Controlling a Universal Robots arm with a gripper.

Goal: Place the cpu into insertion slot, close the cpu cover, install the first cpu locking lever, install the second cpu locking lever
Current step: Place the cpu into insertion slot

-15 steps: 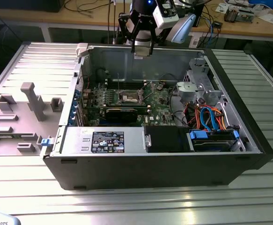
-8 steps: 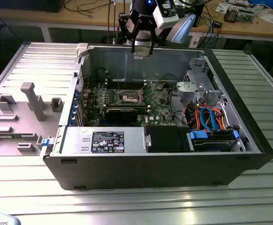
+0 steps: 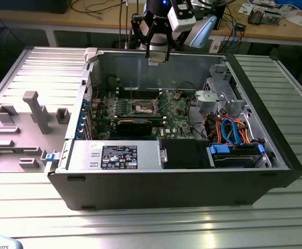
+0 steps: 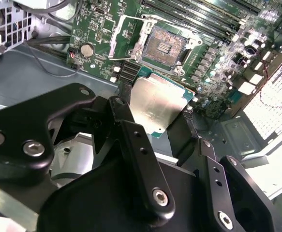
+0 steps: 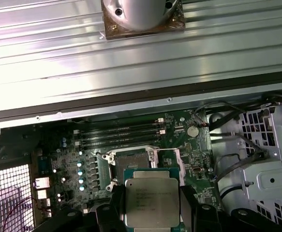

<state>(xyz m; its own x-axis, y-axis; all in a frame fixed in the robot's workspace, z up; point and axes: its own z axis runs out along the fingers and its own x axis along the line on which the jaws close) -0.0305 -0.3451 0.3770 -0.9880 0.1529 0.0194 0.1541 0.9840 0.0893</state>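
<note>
The hand (image 3: 157, 56) clasps the cpu (image 4: 157, 101) by its edges, high over the case, well apart from the open slot (image 4: 162, 47). A tilted or misaligned descent would likely bend socket pins, and the thin edge grip could slip.

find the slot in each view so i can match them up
Exterior view: the slot sits mid-motherboard, inside the case.
Second wrist view: the slot lies just beyond the held cpu.
First wrist view: the slot is partly behind the cpu.
Shared landmark: the long memory slots run alongside it.
</note>
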